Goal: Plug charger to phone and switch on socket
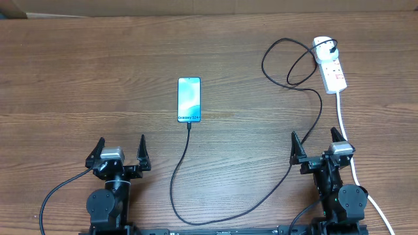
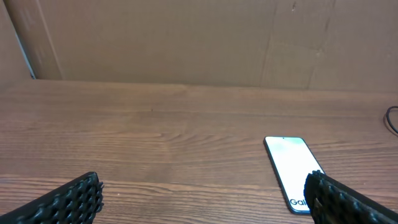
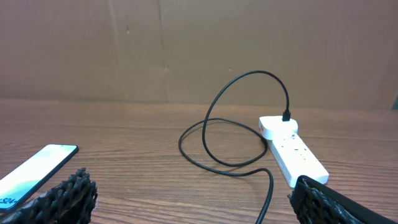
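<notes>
The phone (image 1: 189,99) lies flat mid-table, screen lit blue; it also shows in the left wrist view (image 2: 291,167) and at the left edge of the right wrist view (image 3: 34,169). The black charger cable (image 1: 196,215) runs from the phone's near end, loops along the front, then up to the white socket strip (image 1: 330,68), where its plug (image 1: 334,47) sits in the far end. The cable (image 3: 214,124) and the strip (image 3: 292,152) also show in the right wrist view. My left gripper (image 1: 121,156) and my right gripper (image 1: 320,149) are both open and empty, near the front edge.
The strip's thick white cord (image 1: 349,147) runs down past the right arm to the front edge. A brown cardboard wall (image 2: 186,37) stands along the table's far side.
</notes>
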{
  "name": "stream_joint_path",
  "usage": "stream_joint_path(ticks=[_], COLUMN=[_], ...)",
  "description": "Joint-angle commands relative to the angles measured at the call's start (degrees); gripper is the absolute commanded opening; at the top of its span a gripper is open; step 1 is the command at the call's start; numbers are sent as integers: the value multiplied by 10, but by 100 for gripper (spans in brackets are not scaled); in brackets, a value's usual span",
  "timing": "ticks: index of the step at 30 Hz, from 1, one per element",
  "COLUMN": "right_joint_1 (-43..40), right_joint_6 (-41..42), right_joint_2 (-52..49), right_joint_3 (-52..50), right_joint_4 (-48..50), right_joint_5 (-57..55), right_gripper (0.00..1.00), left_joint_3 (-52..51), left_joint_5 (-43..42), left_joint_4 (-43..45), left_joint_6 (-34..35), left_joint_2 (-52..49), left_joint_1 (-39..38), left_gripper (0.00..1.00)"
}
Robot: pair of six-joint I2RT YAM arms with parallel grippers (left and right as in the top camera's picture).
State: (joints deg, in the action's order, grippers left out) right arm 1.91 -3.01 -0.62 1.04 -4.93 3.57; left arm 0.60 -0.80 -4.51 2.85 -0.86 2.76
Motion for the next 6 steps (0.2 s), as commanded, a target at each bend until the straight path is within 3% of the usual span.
stream_joint_path(ticks=[1, 6], right_joint_1=[3, 3], right_joint_6=[-1, -1], right_joint_2=[5, 5], right_joint_3=[-6, -6], right_joint_4=[3, 3], right_joint_5=[-5, -5], right_gripper=[100, 100], left_joint_3=[-3, -3], left_joint_5=[-3, -3], left_joint_4=[1, 1], left_joint_6=[6, 6], left_joint_2=[7, 7], left_joint_1=[2, 2], left_gripper=[99, 100])
